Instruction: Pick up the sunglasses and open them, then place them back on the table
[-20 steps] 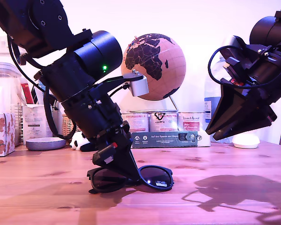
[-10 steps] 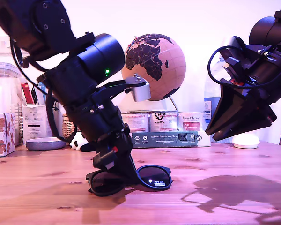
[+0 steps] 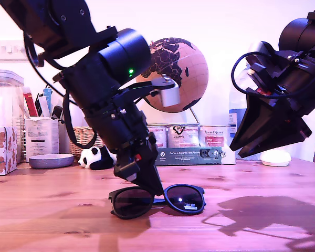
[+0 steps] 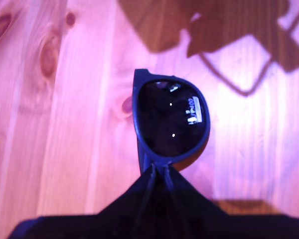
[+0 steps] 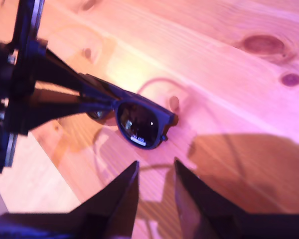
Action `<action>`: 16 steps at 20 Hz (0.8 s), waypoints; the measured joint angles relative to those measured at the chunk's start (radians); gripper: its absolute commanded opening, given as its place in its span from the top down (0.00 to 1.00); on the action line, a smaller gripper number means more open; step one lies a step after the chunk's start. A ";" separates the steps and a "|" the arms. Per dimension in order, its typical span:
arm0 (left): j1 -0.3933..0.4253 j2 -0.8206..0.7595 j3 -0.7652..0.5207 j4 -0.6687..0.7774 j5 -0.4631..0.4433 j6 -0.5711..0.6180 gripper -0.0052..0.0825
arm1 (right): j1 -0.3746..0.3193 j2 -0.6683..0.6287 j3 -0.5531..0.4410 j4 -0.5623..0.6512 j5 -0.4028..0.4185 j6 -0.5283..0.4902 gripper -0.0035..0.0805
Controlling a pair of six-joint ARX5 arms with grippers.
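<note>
My first gripper (image 3: pixel 149 185) is pinched on the sunglasses (image 3: pixel 160 199) at the bridge, between the two lenses. They sit at or just above the tabletop (image 3: pixel 262 210), toward its near edge in the exterior view; I cannot tell whether they touch. The stickered lens (image 4: pixel 172 122) juts out beyond the fingertips. My second gripper (image 5: pixel 156 172) hangs well apart, raised over the exterior view's right side, its fingers slightly spread with nothing between them. I judge the sunglasses light, stiff, and slippery on the lenses, with thin arms that need gentle handling, so the frame is the safer hold.
</note>
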 measured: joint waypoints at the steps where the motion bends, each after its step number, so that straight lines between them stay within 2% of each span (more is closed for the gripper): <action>1: -0.005 -0.001 0.000 -0.001 -0.012 0.005 0.96 | 0.000 0.000 0.011 -0.002 0.000 0.013 0.73; 7: -0.041 -0.023 0.000 -0.021 -0.125 0.089 0.96 | 0.000 0.001 0.123 -0.039 0.000 0.021 0.73; 11: -0.070 -0.027 0.000 -0.022 -0.203 0.124 0.96 | 0.000 0.001 0.125 -0.060 0.000 0.021 0.73; 16: -0.094 -0.039 -0.001 -0.026 -0.227 0.128 0.96 | 0.000 0.001 0.129 -0.127 -0.004 0.045 0.73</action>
